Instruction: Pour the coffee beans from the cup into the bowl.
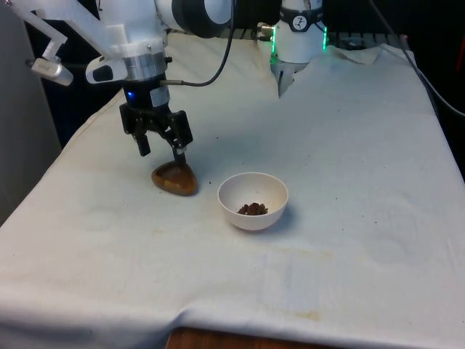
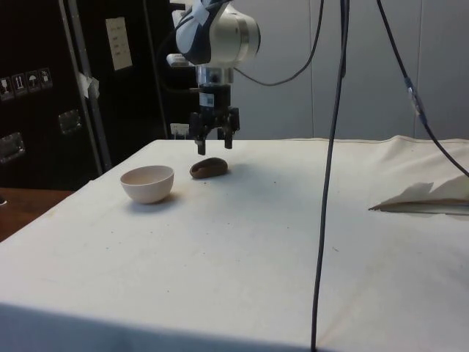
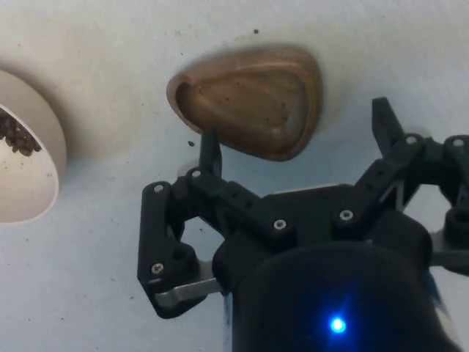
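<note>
bowl (image 1: pixel 253 201) holds beans (image 1: pixel 252 209) | cup (image 1: pixel 174 179) just under claw (image 1: pixel 161 151) | claw released, empty

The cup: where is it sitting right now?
The cup rests on the cloth on the front view's left, just left of the bowl and apart from it. The open pincer hangs right over it.

Cup (image 1: pixel 174 179) smooth wood; bowl (image 1: pixel 253 211) glossy white; tablecloth (image 1: pixel 349 145) matt.
</note>
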Controlling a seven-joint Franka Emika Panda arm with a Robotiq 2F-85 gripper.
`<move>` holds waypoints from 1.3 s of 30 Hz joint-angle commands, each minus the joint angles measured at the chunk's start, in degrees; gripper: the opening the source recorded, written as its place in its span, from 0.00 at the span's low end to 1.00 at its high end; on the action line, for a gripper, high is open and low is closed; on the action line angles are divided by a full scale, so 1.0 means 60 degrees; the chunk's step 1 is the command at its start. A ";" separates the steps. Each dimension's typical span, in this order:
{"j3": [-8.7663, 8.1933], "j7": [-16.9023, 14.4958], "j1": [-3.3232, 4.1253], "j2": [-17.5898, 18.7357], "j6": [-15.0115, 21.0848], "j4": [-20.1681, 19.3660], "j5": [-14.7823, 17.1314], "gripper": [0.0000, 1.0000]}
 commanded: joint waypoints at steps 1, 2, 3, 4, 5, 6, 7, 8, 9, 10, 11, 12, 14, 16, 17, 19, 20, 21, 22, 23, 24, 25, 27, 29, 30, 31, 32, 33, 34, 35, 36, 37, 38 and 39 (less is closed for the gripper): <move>-0.0038 0.0057 0.0048 -0.0067 -0.0038 -0.0019 -0.0048 1.00; -0.0057 0.0067 0.0067 -0.0095 -0.0048 -0.0019 -0.0067 1.00; -0.0076 0.0086 0.0086 -0.0153 -0.0076 -0.0029 -0.0086 1.00; -0.0105 0.0105 0.0105 -0.0201 -0.0095 -0.0038 -0.0105 1.00; -0.0124 0.0115 0.0124 -0.0239 -0.0115 -0.0048 -0.0124 1.00; -0.0153 0.0134 0.0153 -0.0286 -0.0143 -0.0048 -0.0153 1.00; -0.0201 0.0181 0.0210 -0.0372 -0.0201 -0.0057 -0.0210 1.00; -0.0105 0.0057 0.0115 -0.0296 -0.0172 0.0010 -0.0095 1.00; -0.0210 0.0210 0.0229 -0.0411 -0.0239 -0.0057 -0.0258 1.00; -0.0229 0.0248 0.0248 -0.0449 -0.0258 -0.0067 -0.0306 1.00; -0.0229 0.0286 0.0267 -0.0497 -0.0286 -0.0067 -0.0353 1.00; -0.0239 0.0315 0.0277 -0.0525 -0.0296 -0.0076 -0.0392 1.00; -0.0248 0.0401 0.0306 -0.0602 -0.0344 -0.0076 -0.0506 1.00; -0.0258 0.0535 0.0344 -0.0707 -0.0401 -0.0076 -0.0688 1.00; -0.0153 0.0420 0.0229 -0.0640 -0.0392 0.0000 -0.0573 1.00; -0.0258 0.0621 0.0363 -0.0783 -0.0439 -0.0086 -0.0802 1.00; -0.0258 0.0668 0.0372 -0.0821 -0.0458 -0.0095 -0.0869 1.00; -0.0258 0.0716 0.0382 -0.0859 -0.0487 -0.0095 -0.0936 1.00; -0.0258 0.0764 0.0401 -0.0907 -0.0506 -0.0095 -0.0993 1.00; -0.0258 0.0840 0.0420 -0.0984 -0.0563 -0.0105 -0.1098 1.00; -0.0258 0.0850 0.0411 -0.1050 -0.0592 -0.0124 -0.1127 1.00; -0.0258 0.0840 0.0392 -0.1108 -0.0611 -0.0153 -0.1165 1.00; -0.0201 0.0793 0.0344 -0.1070 -0.0668 -0.0067 -0.1117 1.00; -0.0277 0.0783 0.0392 -0.1308 -0.0668 -0.0296 -0.1184 1.00; -0.0286 0.0754 0.0392 -0.1394 -0.0668 -0.0372 -0.1165 1.00; -0.0286 0.0716 0.0392 -0.1471 -0.0668 -0.0439 -0.1155 1.00; -0.0296 0.0649 0.0382 -0.1652 -0.0659 -0.0621 -0.1146 1.00; -0.0296 0.0621 0.0372 -0.1738 -0.0659 -0.0707 -0.1146 1.00; -0.0296 0.0592 0.0372 -0.1824 -0.0649 -0.0793 -0.1146 1.00; -0.0277 0.0621 0.0344 -0.1671 -0.0735 -0.0630 -0.1127 1.00; -0.0306 0.0554 0.0372 -0.1919 -0.0649 -0.0888 -0.1146 1.00; -0.0315 0.0525 0.0372 -0.2015 -0.0640 -0.0984 -0.1146 1.00; -0.0325 0.0497 0.0372 -0.2101 -0.0640 -0.1070 -0.1146 1.00; -0.0334 0.0439 0.0372 -0.2254 -0.0611 -0.1241 -0.1146 1.00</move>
